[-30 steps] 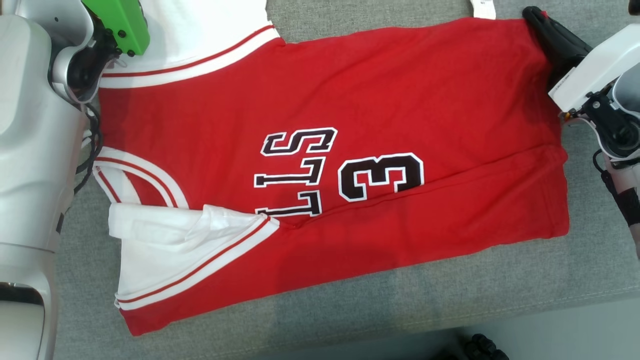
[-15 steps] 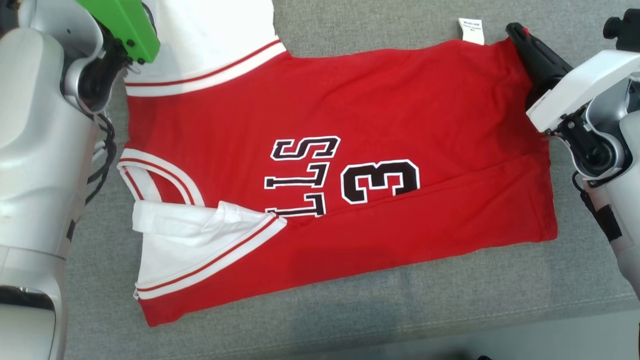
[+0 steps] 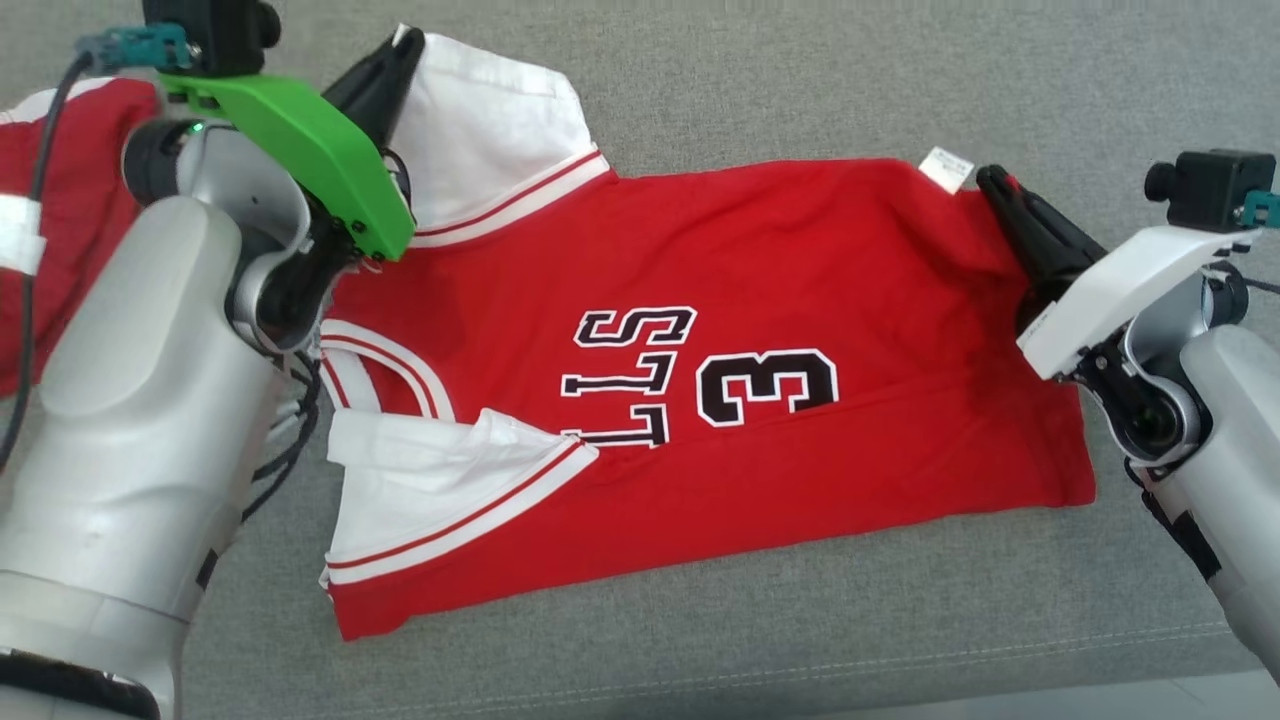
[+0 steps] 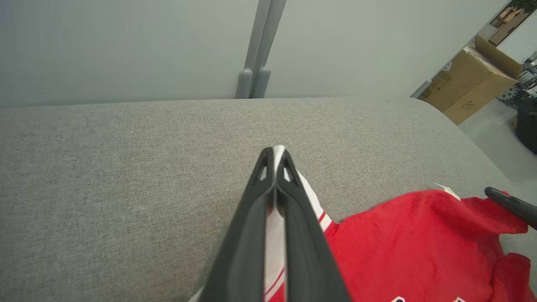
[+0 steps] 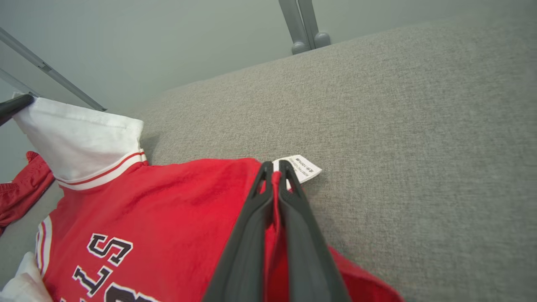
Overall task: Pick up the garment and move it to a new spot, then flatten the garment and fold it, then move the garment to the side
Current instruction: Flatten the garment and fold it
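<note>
The garment (image 3: 760,300) is a red jersey with white sleeves, black lettering and a "3", spread across a grey cushion (image 3: 760,90). My left gripper (image 3: 405,45) is shut on the far white sleeve's edge (image 4: 275,153) and holds it lifted. At the garment's far right corner, beside a small white label (image 3: 945,168), my right gripper (image 3: 990,180) is shut on the red hem (image 5: 275,178). The near white sleeve (image 3: 440,490) lies crumpled on the jersey's front.
Another red cloth (image 3: 70,200) lies at the far left behind my left arm. The cushion's front edge (image 3: 900,665) runs along the bottom. In the left wrist view a cardboard box (image 4: 470,79) stands on the floor beyond the cushion.
The head camera has tilted, so the whole scene sits lower in view. Both grippers stay shut on the garment's far edge, which now looks lifted off the cushion.
</note>
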Controlling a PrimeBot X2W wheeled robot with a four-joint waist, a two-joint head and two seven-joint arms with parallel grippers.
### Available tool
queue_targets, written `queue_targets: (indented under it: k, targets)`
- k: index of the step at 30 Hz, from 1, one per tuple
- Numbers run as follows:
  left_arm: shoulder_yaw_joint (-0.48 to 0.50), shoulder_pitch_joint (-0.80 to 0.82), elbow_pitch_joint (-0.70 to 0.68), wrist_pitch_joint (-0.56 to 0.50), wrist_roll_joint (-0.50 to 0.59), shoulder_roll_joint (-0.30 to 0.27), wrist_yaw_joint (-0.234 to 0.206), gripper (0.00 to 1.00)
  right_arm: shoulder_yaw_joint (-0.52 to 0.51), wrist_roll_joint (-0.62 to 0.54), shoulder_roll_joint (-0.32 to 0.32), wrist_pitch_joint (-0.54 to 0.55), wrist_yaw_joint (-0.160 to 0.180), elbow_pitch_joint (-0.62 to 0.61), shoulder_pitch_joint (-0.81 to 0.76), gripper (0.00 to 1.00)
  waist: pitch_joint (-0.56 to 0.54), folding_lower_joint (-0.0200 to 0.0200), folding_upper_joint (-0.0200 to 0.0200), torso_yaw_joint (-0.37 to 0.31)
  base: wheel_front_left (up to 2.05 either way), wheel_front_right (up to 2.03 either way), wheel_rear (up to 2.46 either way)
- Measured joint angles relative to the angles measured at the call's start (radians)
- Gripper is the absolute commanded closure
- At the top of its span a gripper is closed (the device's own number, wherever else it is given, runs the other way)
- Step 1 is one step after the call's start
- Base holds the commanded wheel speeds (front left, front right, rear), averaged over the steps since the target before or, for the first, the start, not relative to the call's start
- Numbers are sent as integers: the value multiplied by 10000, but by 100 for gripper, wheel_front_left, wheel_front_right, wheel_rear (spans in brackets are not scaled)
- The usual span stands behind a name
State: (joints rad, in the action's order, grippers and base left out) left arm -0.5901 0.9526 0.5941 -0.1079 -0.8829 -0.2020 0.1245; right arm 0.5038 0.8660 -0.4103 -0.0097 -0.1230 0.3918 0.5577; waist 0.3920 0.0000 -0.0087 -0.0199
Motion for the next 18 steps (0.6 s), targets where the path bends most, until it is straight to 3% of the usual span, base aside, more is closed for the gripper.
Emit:
queue_targets:
  k: [8,18]
  targets:
    - [-792,-1370,-1112,226,-627,-213,2,100,564,276,-556,-382,0,33,-902,100,-915,0,0,249,0,0,0]
    - [-1200,-2827,-2378,485,-1124,-1244,2,100,779,522,-1298,-1005,0,-31,-1408,100,-1737,0,0,648,0,0,0]
